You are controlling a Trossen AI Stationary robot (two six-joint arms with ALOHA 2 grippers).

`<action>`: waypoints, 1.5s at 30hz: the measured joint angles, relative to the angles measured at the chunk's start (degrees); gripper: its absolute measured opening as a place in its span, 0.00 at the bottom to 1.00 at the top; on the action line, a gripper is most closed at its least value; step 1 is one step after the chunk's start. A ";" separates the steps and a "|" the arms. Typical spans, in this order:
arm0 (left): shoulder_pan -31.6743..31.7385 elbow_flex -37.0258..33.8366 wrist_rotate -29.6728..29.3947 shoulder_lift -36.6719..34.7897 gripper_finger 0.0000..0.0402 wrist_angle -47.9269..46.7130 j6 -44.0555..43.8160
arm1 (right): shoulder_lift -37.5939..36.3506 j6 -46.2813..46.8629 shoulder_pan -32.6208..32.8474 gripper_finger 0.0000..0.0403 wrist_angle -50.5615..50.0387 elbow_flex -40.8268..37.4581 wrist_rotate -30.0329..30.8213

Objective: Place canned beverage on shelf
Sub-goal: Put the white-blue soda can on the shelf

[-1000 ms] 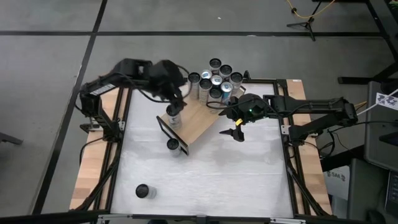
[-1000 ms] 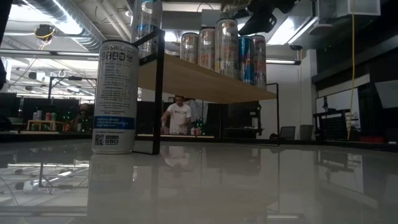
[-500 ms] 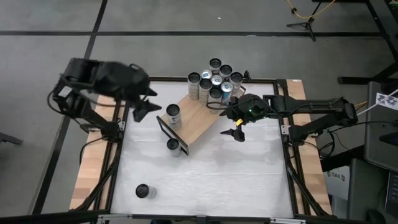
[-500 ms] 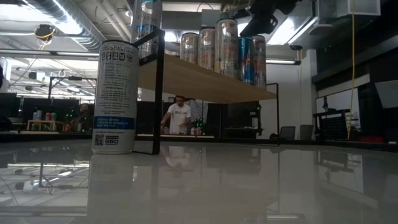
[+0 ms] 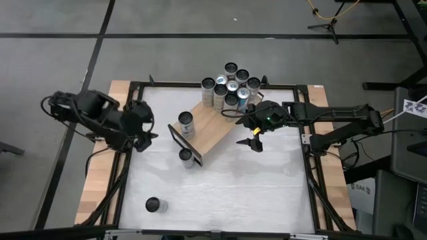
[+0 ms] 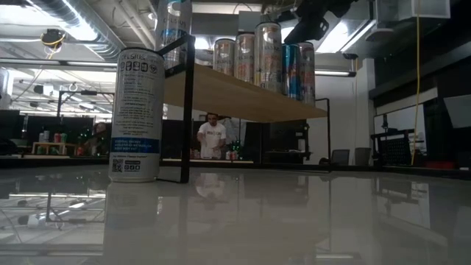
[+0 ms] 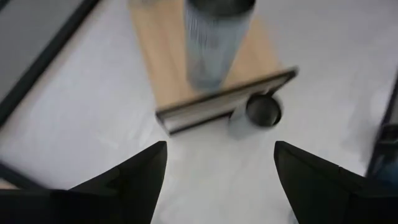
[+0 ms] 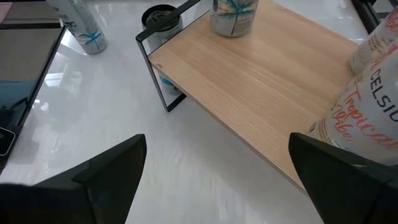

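Left gripper [image 5: 145,137] withdrawn from shelf [image 5: 212,127], fingers spread; blurry single can [image 7: 214,40] there in wrist view.

Grey floor [image 5: 200,20] with dark seams; ceiling ducts [image 6: 81,18]; a distant person [image 6: 213,138]

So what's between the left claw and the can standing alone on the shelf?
Bare white table and the shelf's black end frame lie between the left gripper and the lone can on the shelf, as the high view shows.
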 joint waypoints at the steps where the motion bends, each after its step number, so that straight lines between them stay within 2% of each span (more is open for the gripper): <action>1: -0.56 -2.17 0.04 -0.72 0.72 -0.02 -1.28 | 0.00 0.00 0.00 0.96 0.00 0.01 0.00; 10: -4.22 -17.22 0.86 -2.77 0.72 0.83 -16.85 | 0.00 0.00 0.01 0.96 0.06 0.01 0.00; 14: -5.18 -23.40 2.60 -2.70 0.72 6.60 -17.20 | 0.00 0.00 0.00 0.96 0.07 0.01 0.00; 21: -6.13 -31.16 1.95 -2.65 0.72 19.84 -16.89 | 0.00 0.00 0.00 0.96 0.15 0.01 0.00; 34: -6.09 -32.71 -6.65 -2.71 0.72 29.96 -15.08 | 0.00 0.00 0.01 0.96 0.17 0.00 0.00; 37: -6.09 -32.71 -10.35 -2.71 0.72 31.73 -13.86 | 0.00 0.00 0.00 0.96 0.17 -0.01 0.00; 41: -6.04 -32.71 -15.99 -2.71 0.72 32.20 -13.70 | 0.00 0.00 0.00 0.96 0.20 0.01 0.00; 45: -5.33 -32.71 -17.71 -2.71 0.70 32.24 -13.68 | 0.00 0.00 0.00 0.96 0.20 0.01 0.00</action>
